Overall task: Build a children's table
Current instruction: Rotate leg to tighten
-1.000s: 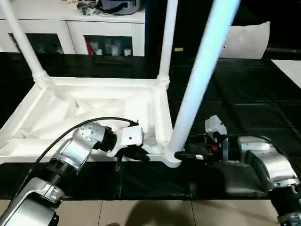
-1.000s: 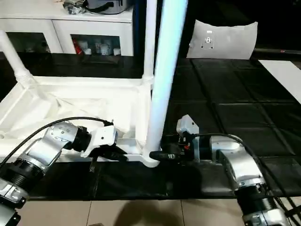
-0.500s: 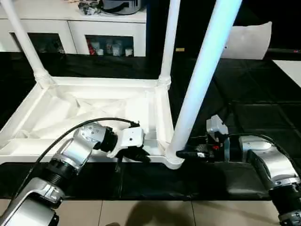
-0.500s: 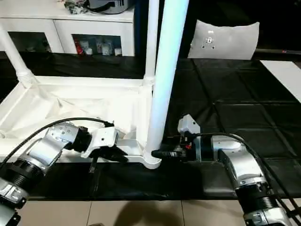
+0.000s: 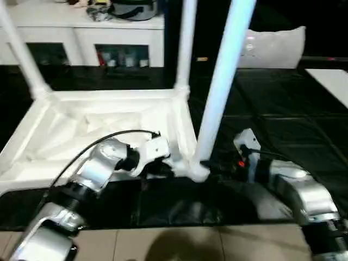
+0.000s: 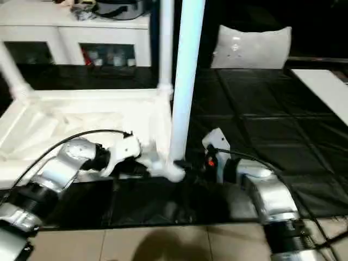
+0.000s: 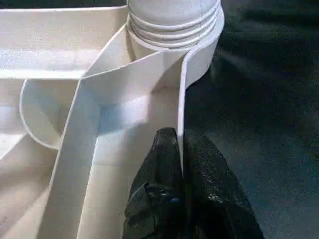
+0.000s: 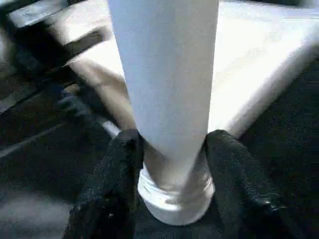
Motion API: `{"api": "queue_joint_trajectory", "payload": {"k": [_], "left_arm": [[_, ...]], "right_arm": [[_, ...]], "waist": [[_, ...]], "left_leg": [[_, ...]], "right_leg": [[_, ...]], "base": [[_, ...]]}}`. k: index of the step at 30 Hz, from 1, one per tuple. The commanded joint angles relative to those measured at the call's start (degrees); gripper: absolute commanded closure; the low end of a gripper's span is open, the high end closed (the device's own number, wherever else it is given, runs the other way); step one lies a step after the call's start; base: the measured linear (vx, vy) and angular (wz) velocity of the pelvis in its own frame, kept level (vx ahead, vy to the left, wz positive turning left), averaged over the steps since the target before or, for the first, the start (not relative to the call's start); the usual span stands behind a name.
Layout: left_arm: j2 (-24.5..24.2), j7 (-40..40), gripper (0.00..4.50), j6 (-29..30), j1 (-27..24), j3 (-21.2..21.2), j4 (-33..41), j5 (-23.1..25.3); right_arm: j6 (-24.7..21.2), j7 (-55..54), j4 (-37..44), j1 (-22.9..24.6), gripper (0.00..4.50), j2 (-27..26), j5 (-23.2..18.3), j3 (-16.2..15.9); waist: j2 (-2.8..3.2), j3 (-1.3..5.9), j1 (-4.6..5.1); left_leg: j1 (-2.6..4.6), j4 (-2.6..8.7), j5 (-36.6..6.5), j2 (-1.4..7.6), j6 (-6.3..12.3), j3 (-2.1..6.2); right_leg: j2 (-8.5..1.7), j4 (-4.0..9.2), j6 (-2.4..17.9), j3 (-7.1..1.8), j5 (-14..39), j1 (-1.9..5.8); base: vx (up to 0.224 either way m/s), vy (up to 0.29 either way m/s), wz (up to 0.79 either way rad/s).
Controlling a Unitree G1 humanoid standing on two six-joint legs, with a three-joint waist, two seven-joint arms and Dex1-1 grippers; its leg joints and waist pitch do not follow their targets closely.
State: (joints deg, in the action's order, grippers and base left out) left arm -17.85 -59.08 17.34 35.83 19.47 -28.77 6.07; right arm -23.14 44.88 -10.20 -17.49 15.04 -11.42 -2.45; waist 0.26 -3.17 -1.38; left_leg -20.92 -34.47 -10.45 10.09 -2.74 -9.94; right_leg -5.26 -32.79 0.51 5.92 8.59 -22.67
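Note:
The children's table top (image 5: pixel 109 97) lies upside down on a black mat, white ribs facing up. Three white legs stand in its corner sockets: far left (image 5: pixel 22 54), far right (image 5: pixel 185 43) and near right (image 5: pixel 220 92). My left gripper (image 5: pixel 166 169) is shut on the top's near rim beside the near-right socket; in the left wrist view its black fingers (image 7: pixel 164 164) pinch that thin rim wall (image 7: pixel 182 89). My right gripper (image 5: pixel 209 165) reaches in from the right and is shut on the near-right leg (image 8: pixel 164 74) just above its flared end, one finger (image 8: pixel 117 169) on each side.
A white cabinet with glass doors (image 5: pixel 81 38) stands behind the table top. A white cushion-like bag (image 5: pixel 274 46) lies at the back right, a white board (image 5: pixel 331 81) at the right edge. The black mat (image 5: pixel 283 119) ends at pale floor tiles (image 5: pixel 179 244) in front.
The camera has shifted a little. My right gripper's fingers have closed in around the base of the near-right leg. The left gripper keeps its hold on the rim.

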Motion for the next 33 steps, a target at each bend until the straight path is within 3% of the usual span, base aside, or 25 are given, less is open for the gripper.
{"api": "queue_joint_trajectory", "payload": {"k": [1,2,3,4,5,6,7,8,9,10,11,13,14,16,17,20,22,23,24,25,26,30,33], "left_arm": [[7.96,10.34,4.5,2.35,3.63,-0.72,-0.62,-1.39],[8.65,11.53,4.5,2.75,3.93,-1.02,-1.04,-1.3],[11.02,15.27,4.5,3.68,4.93,-2.25,-2.56,-1.57],[11.42,15.83,4.5,3.9,5.08,-2.51,-2.74,-1.58],[13.31,18.89,4.5,4.38,5.93,-3.65,-3.77,-1.44],[14.0,20.21,4.5,4.52,6.26,-4.04,-4.11,-1.22],[14.29,20.79,4.5,4.54,6.52,-4.22,-4.33,-1.0],[14.42,21.03,4.5,4.52,6.68,-4.31,-4.48,-0.91],[14.5,21.03,4.5,4.6,6.82,-4.41,-4.65,-0.73],[14.59,21.06,4.5,4.61,6.96,-4.49,-4.9,-0.59],[14.22,21.03,4.5,4.15,7.18,-4.31,-5.32,-0.03],[12.92,20.05,4.5,3.36,7.11,-3.85,-5.5,0.57],[11.6,18.95,4.5,2.39,6.9,-3.36,-5.67,0.86],[11.01,18.61,4.5,2.22,6.77,-3.24,-5.8,0.96],[10.41,18.22,4.5,1.86,6.6,-3.09,-5.86,1.1],[7.61,15.95,4.5,0.78,5.29,-2.7,-5.02,1.25],[6.82,15.17,4.5,0.58,4.86,-2.65,-4.69,1.2],[6.51,14.92,4.5,0.54,4.7,-2.66,-4.58,1.13],[5.75,14.09,4.5,0.24,4.33,-2.46,-4.21,1.13],[5.58,13.91,4.5,0.13,4.26,-2.4,-4.16,1.12],[4.36,12.54,4.5,-1.0,3.83,-1.96,-4.03,1.11],[1.72,8.29,4.5,-3.6,2.79,-0.91,-3.73,0.74],[-0.17,4.34,4.5,-5.75,2.01,0.22,-3.1,0.46]], "right_arm": [[-1.29,-7.98,-0.62,-1.45,2.8,-6.87,1.62,-4.57],[-1.49,-9.55,-0.9,-1.72,2.97,-7.65,2.04,-4.4],[-2.81,-15.19,-2.37,-3.04,2.97,-10.62,2.4,-2.81],[-3.17,-16.19,-2.55,-3.27,3.04,-11.13,2.35,-2.48],[-3.89,-21.11,-3.93,-4.53,3.04,-13.58,2.13,-0.72],[-3.87,-23.03,-4.45,-4.99,3.04,-14.49,2.14,-0.07],[-3.35,-23.3,-4.65,-5.23,3.04,-14.57,2.46,-0.23],[-3.0,-23.23,-4.75,-5.35,3.04,-14.55,2.72,-0.4],[-2.19,-22.78,-4.67,-5.3,3.04,-14.44,3.41,-0.79],[-1.57,-22.48,-4.69,-5.29,2.88,-14.42,3.93,-0.97],[-0.99,-22.78,-4.53,-4.97,2.78,-14.66,4.17,-0.37],[-0.09,-22.79,-4.09,-4.23,2.68,-14.05,4.52,0.45],[0.75,-22.4,-3.64,-3.6,2.58,-12.85,4.74,0.76],[1.15,-22.28,-3.33,-3.3,2.47,-12.21,4.76,0.87],[1.43,-22.03,-2.96,-3.01,2.29,-11.59,4.66,1.0],[2.8,-19.75,-1.3,-1.82,2.12,-8.68,2.99,1.72],[3.29,-18.4,-0.65,-1.42,1.93,-7.75,2.57,2.05],[3.55,-17.77,-0.4,-1.26,1.87,-7.31,2.46,2.2],[3.84,-15.83,0.44,-0.82,1.79,-6.39,1.87,2.19],[3.92,-15.43,0.61,-0.72,1.79,-6.19,1.74,2.16],[4.64,-12.61,1.58,-0.1,1.58,-4.67,1.03,1.88],[6.51,-7.42,2.45,0.53,1.37,-0.95,-0.43,1.61],[7.5,-3.85,2.4,0.27,1.0,1.35,-1.32,1.49]], "waist": [[0.1,2.79,0.93],[1.01,3.0,2.17],[1.14,2.77,2.86],[2.2,2.72,3.51],[2.6,2.67,3.76],[2.39,2.51,3.58],[1.43,2.57,3.91],[-0.73,2.34,3.29],[-0.78,2.23,3.0],[-0.61,2.97,2.12],[0.27,3.43,1.34],[0.74,4.13,1.44],[0.6,4.2,1.56],[0.65,4.25,1.33],[0.7,4.44,1.01],[0.96,4.48,0.4],[0.95,4.37,0.51],[0.96,4.37,0.49],[0.55,4.2,0.56],[0.63,4.17,0.5],[0.47,3.97,0.51],[0.54,3.87,0.44],[0.59,3.84,0.38]], "left_leg": [[1.36,3.93,-26.32,2.1,-1.54,2.1],[1.75,4.25,-31.18,2.71,-1.8,2.99],[1.35,4.93,-33.36,3.19,-1.55,3.32],[0.39,6.8,-38.62,4.76,-1.79,4.32],[-0.47,9.37,-43.07,6.54,-2.68,4.92],[0.02,9.79,-44.05,6.5,-3.09,4.44],[0.95,8.8,-43.43,5.29,-3.26,3.8],[3.6,2.32,-30.89,0.16,-1.58,1.61],[3.78,0.52,-25.32,-0.55,-0.01,1.27],[-0.05,1.94,-15.92,0.04,1.85,1.62],[-1.09,3.66,-13.02,1.58,2.03,2.33],[-0.77,4.11,-12.11,2.75,1.84,2.76],[-0.74,4.19,-10.73,3.11,2.96,2.49],[-0.67,3.93,-11.81,2.77,3.8,2.01],[-0.84,3.78,-9.55,2.7,4.49,1.9],[-0.89,3.72,-6.57,2.84,5.96,1.84],[-0.86,3.81,-7.21,2.95,6.09,1.83],[-0.75,3.81,-7.74,2.97,6.0,1.79],[-0.75,3.87,-8.94,2.97,5.7,1.67],[-0.67,3.91,-9.58,2.94,5.52,1.67],[-0.69,3.92,-10.97,2.88,5.04,1.62],[-0.56,3.98,-12.62,2.94,4.25,1.68],[-0.31,4.0,-13.43,3.04,3.88,1.68]], "right_leg": [[-3.31,7.42,1.65,-0.23,42.21,1.41],[-3.35,7.77,0.75,1.54,40.04,2.31],[-3.21,7.65,0.82,1.91,37.97,2.86],[-3.1,5.36,2.27,1.87,31.18,4.63],[-2.82,0.2,4.72,0.32,18.68,5.93],[-2.87,-0.14,5.78,-0.38,15.15,4.99],[-3.02,1.4,6.19,-0.83,16.21,3.85],[-5.32,8.55,3.81,-0.48,41.47,-0.2],[-6.17,9.93,2.07,-0.19,47.46,-0.29],[-6.7,8.39,-0.56,-0.8,47.39,3.33],[-5.59,7.28,0.35,-0.75,39.19,3.44],[-4.59,5.76,3.57,-0.71,27.45,2.99],[-3.97,4.15,9.33,-1.04,14.42,2.65],[-4.24,3.85,11.78,-1.17,13.64,2.94],[-4.35,3.53,12.55,-1.26,11.29,3.21],[-4.29,3.02,13.57,-1.26,6.95,3.54],[-4.25,2.96,13.73,-1.25,7.06,3.57],[-4.29,3.04,13.76,-1.24,7.55,3.59],[-4.28,3.28,13.54,-1.28,9.35,3.55],[-4.3,3.34,13.4,-1.25,10.48,3.61],[-4.31,3.83,12.25,-1.22,13.83,3.54],[-4.42,4.22,10.69,-1.16,17.79,3.38],[-4.37,4.32,10.64,-1.18,18.79,3.14]], "base": [[0.0,0.0,0.0],[-0.036,0.059,-0.11],[-0.036,0.059,-0.11],[-0.028,0.059,-0.09],[0.0,0.0,0.0],[0.0,0.0,0.0],[0.0,0.0,0.0],[0.0,0.0,0.0],[0.0,0.0,0.0],[0.057,-0.038,-0.07],[0.093,-0.023,-0.12],[0.075,-0.021,-0.04],[0.058,-0.015,0.07],[0.057,-0.015,0.06],[0.054,-0.015,0.02],[0.018,-0.005,0.01],[0.0,0.0,0.0],[0.0,0.0,0.0],[0.0,0.0,0.0],[0.0,0.0,0.0],[0.0,0.0,0.0],[0.0,0.0,0.0],[0.0,0.0,0.0]]}}
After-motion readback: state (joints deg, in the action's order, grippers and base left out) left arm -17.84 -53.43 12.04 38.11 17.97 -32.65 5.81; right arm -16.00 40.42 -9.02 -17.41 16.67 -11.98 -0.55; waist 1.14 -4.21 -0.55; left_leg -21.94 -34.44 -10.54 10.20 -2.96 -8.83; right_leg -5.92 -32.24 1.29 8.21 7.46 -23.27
